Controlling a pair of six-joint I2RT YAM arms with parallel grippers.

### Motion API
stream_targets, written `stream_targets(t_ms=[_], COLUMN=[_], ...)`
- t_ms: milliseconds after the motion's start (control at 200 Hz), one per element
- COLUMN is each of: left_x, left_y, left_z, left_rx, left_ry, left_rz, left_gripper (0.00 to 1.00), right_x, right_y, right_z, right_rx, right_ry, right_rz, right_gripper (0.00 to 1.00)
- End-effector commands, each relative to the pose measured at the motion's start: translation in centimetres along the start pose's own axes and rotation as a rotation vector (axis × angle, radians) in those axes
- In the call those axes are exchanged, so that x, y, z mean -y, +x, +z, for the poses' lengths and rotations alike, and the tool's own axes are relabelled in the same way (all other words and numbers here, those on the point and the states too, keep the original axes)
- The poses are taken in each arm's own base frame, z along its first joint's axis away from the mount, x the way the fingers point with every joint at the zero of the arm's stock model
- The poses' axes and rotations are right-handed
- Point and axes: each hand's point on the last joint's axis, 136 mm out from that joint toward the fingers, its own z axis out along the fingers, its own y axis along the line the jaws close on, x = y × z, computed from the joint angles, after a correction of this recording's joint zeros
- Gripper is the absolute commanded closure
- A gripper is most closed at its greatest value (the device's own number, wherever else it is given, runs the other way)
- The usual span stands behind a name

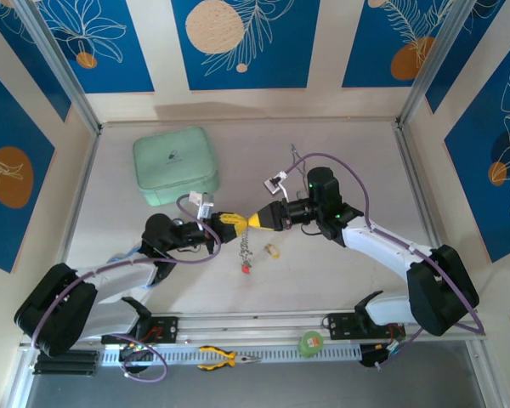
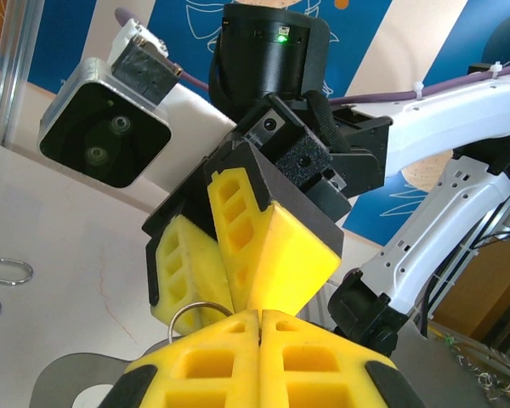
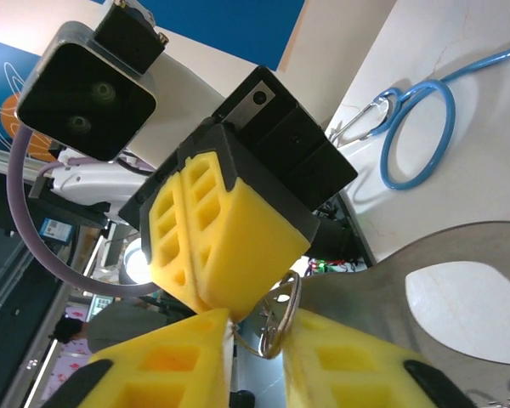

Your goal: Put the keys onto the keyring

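My two grippers meet tip to tip above the middle of the table. The left gripper (image 1: pixel 240 220) (image 2: pixel 260 316) is shut on the keyring (image 2: pixel 199 303), a thin round metal ring whose arc sticks out past its left finger. The right gripper (image 1: pixel 253 220) (image 3: pixel 259 327) has its jaws a narrow gap apart. The keyring (image 3: pixel 294 303) sits tilted in that gap, against the right pad. A short chain of keys (image 1: pixel 246 246) ending in a red tag (image 1: pixel 246 268) hangs below the fingertips. A yellow-tagged key (image 1: pixel 273 250) lies on the table beside it.
A mint-green case (image 1: pixel 176 166) sits at the back left. A pale blue tube lies at the left, by the left arm, and silver tongs (image 3: pixel 357 123) lie at the back right. Yellow-handled pliers (image 1: pixel 225 358) and a green roll (image 1: pixel 310 343) rest on the front rail. A small wire loop (image 2: pixel 4 270) lies on the table.
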Motion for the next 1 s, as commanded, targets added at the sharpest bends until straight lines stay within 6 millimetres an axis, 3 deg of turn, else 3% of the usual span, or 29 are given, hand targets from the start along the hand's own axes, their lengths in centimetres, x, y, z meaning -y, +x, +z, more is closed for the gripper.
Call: stream_targets(t_ms=[0,415,450,525,605,995], left_x=[1.3,1.6,1.6,1.6,1.7,1.9], left_y=[-1.3,-1.2,-1.1,-1.2,-1.3,-1.2], left_z=[0.1,-0.1,-0.1,-0.2,-0.2,-0.1], left_rx=[0.04,0.034,0.034,0.036,0.033,0.021], left_ry=[0.048,0.06,0.059,0.05,0.047,0.056], left_rz=[0.056,0.074,0.086,0.122,0.165,0.213], left_gripper=[1.0,1.0,1.0,1.0,1.0,1.0], right_x=[-0.9,0.7,0.9,1.0,1.0,0.0], right_y=[-0.5,-0.9,-0.8,-0.6,-0.7,-1.5], right_z=[0.1,-0.2,-0.2,-0.4,-0.6,-0.7], right_rx=[-0.007,0.026,0.025,0.03,0.042,0.065], right_ry=[-0.018,0.068,0.073,0.083,0.085,0.037], right_rz=[-0.026,0.004,0.014,0.025,0.03,0.054], right_gripper=[0.83,0.99,0.96,0.71,0.6,0.58])
